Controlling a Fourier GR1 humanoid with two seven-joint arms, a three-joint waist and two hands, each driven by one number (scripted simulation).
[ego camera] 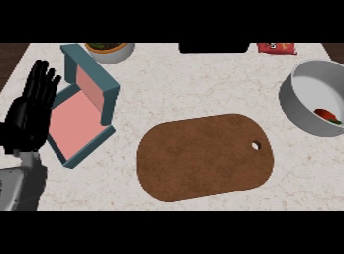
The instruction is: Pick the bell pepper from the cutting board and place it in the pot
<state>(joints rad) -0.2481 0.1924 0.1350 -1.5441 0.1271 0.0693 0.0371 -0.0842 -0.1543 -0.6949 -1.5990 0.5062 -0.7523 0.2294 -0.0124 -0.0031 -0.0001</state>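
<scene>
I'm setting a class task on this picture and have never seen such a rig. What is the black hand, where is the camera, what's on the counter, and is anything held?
The camera sits at a humanoid robot's head, looking steeply down at a kitchen counter. The black hand at the left is the robot's left hand, open, resting and holding nothing. Its right hand is out of view. On the counter are a brown cutting board, a grey pot with a red bell pepper inside, an open teal box lined pink, a bowl and a red packet.
</scene>
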